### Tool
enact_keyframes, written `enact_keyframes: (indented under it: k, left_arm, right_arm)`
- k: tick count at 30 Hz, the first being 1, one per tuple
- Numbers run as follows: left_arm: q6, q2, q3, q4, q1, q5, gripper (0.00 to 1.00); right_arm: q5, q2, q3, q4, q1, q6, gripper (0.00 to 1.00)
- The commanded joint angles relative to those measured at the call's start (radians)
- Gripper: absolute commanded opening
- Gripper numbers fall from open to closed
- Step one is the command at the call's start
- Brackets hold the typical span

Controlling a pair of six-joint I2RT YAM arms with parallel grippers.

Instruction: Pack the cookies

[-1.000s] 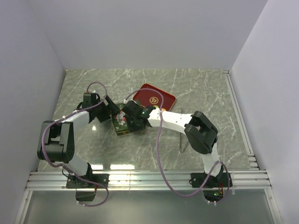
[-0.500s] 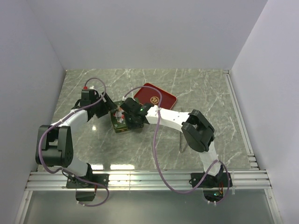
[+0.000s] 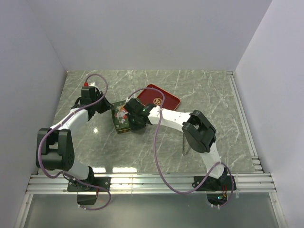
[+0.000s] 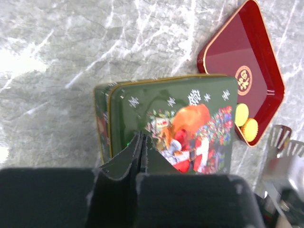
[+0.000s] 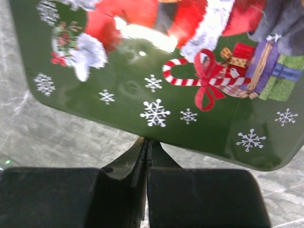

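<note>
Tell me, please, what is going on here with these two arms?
Two robot arms are working at a green Christmas tin with its Santa lid on. The left pincer and the right pincer are both shut, their tips at opposite sides of the tin. Two round cookies lie in a corner of the red tray beside it, not packed.

You see a green Christmas tin (image 4: 171,118) on the marble table (image 3: 213,90), just beside a red tray (image 4: 237,52); a metal utensil (image 3: 184,149) lies apart.
</note>
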State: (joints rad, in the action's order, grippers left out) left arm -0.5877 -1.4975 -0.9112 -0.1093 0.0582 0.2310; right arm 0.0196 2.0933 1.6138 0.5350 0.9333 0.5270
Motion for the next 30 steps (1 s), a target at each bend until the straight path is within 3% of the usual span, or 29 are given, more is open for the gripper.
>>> enact_keyframes:
  k: [1, 7, 14, 25, 30]
  left_arm:
    - [0.026, 0.034, -0.041, 0.054, -0.001, 0.044, 0.01]
    - [0.034, 0.049, -0.043, 0.155, 0.012, 0.103, 0.01]
    - [0.045, 0.046, -0.025, 0.238, 0.019, 0.064, 0.01]
    - [0.034, -0.219, -0.048, 0.267, 0.017, -0.033, 0.01]
    - [0.035, -0.248, -0.086, 0.243, 0.012, -0.039, 0.01]
  right_arm:
    - [-0.023, 0.027, 0.055, 0.003, -0.024, -0.004, 0.0]
    - [-0.023, 0.043, 0.072, 0.014, -0.033, -0.005, 0.0]
    - [-0.023, 0.062, 0.084, 0.039, -0.036, -0.007, 0.0]
    - [-0.023, 0.093, 0.13, 0.075, -0.039, 0.002, 0.0]
    - [-0.024, 0.106, 0.159, 0.089, -0.041, 0.008, 0.0]
